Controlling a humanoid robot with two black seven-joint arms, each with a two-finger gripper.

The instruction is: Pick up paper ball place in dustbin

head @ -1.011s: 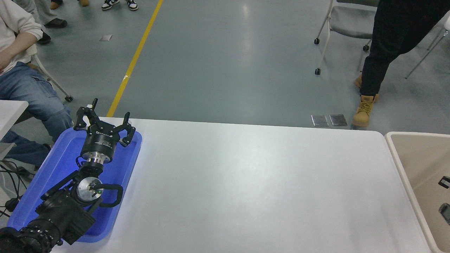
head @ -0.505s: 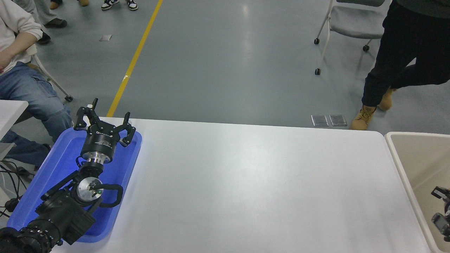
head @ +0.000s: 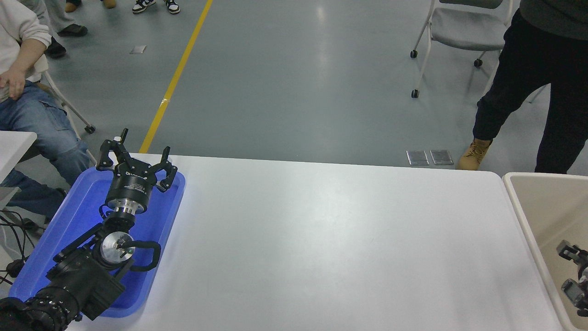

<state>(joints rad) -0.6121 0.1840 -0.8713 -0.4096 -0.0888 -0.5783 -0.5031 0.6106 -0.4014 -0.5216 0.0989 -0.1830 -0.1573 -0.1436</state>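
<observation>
Item: paper ball, not in view; we find it neither on the worktop (head: pixel 321 239) nor in the visible part of the dustbin (head: pixel 519 207).
Handling, by our judgement: light, soft, crushable; a gentle pinch across its middle should hold it.
Item: right gripper (head: pixel 573 271), at the right edge, over the dustbin's inside; we cannot tell how its jaws stand.
Item: left gripper (head: pixel 137 161), parked over the blue tray (head: pixel 69 216), jaws spread wide, empty.
Change noted: against half a second ago, the right gripper sits slightly further left; the standing person (head: pixel 542 82) has stepped nearer.
</observation>
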